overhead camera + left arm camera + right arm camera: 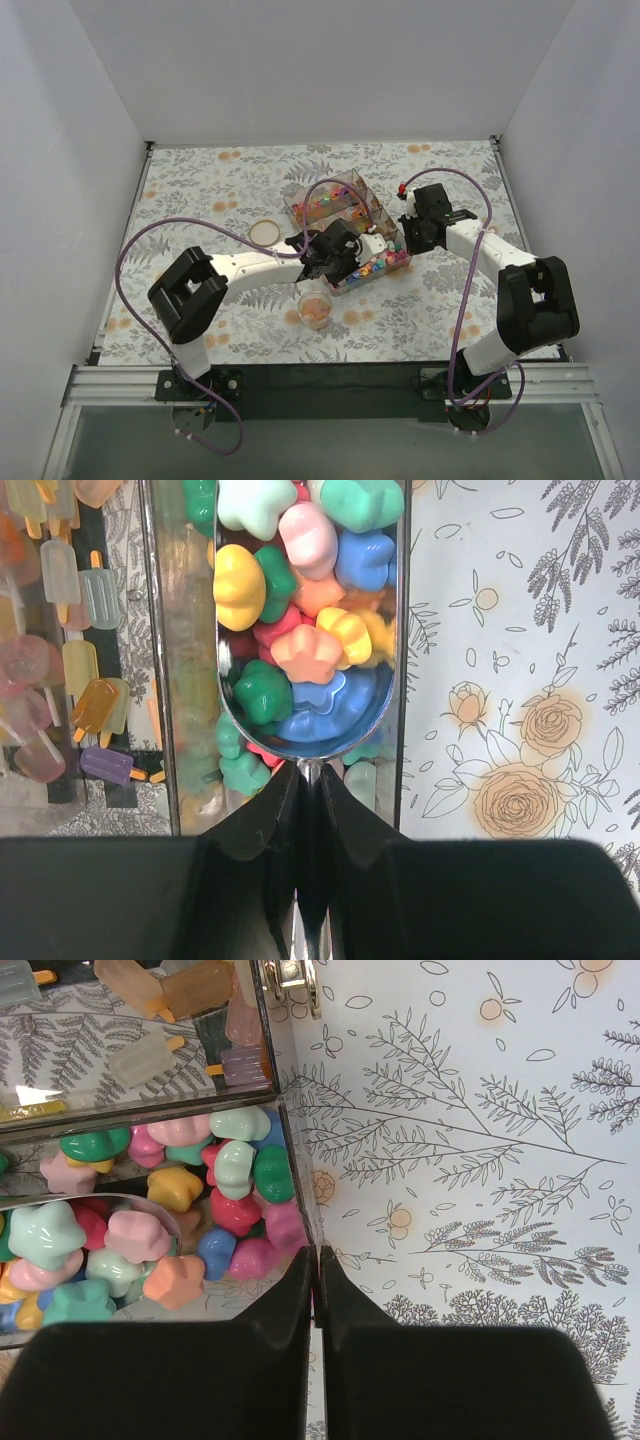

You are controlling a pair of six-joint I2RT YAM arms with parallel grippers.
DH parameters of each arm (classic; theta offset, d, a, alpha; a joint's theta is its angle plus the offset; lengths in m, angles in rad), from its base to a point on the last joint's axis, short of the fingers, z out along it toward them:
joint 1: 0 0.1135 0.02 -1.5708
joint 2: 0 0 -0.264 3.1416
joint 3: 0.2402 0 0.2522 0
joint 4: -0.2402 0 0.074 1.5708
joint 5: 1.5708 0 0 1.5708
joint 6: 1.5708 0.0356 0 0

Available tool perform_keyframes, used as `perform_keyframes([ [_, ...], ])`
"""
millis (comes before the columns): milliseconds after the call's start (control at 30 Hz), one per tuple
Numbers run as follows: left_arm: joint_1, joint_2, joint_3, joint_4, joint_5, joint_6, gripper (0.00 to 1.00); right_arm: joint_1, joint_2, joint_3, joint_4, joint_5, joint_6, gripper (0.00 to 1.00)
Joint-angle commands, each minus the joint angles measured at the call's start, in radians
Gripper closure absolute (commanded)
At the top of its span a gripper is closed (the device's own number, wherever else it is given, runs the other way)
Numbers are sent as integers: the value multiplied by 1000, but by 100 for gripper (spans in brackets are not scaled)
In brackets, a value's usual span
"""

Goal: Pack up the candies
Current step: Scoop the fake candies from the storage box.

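Over candies point(305, 645), left claw point(310, 778) around scoop point(374, 718).

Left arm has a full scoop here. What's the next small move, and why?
Probably lift the scoop level, up out of the clear box, heading for the cup on the near side. The left gripper is shut on its handle, the bowl is heaped with candies, and the right gripper pinches the box wall, steadying it.
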Motion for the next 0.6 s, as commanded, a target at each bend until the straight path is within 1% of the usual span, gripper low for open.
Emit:
perform_keyframes([
  [0, 1, -100, -16, 61, 96, -5, 100, 11, -4, -14, 67, -18, 67, 99],
  [133, 17, -128, -27, 58, 116, -4, 100, 11, -9, -12, 63, -18, 69, 99],
  [233, 29, -146, -28, 38, 125, 1, 100, 11, -18, -6, 58, -18, 69, 90],
  [267, 32, -148, -27, 33, 124, 4, 100, 11, -23, -6, 53, -18, 69, 86],
  [300, 35, -151, -22, 26, 125, 6, 100, 11, -24, -6, 53, -18, 69, 85],
  [367, 37, -156, -17, 3, 129, 12, 100, 11, -37, -6, 50, 10, 69, 75],
  [400, 38, -157, -16, 0, 127, 15, 100, 10, -40, -5, 47, 8, 69, 75],
  [467, 41, -165, -14, -13, 130, 19, 100, 11, -50, -2, 41, 7, 69, 68],
  [533, 43, -171, -13, -31, 127, 27, 100, 11, -64, 3, 35, 10, 66, 65],
  [567, 41, -179, -13, -37, 124, 32, 100, 11, -70, 5, 29, 10, 66, 59],
])
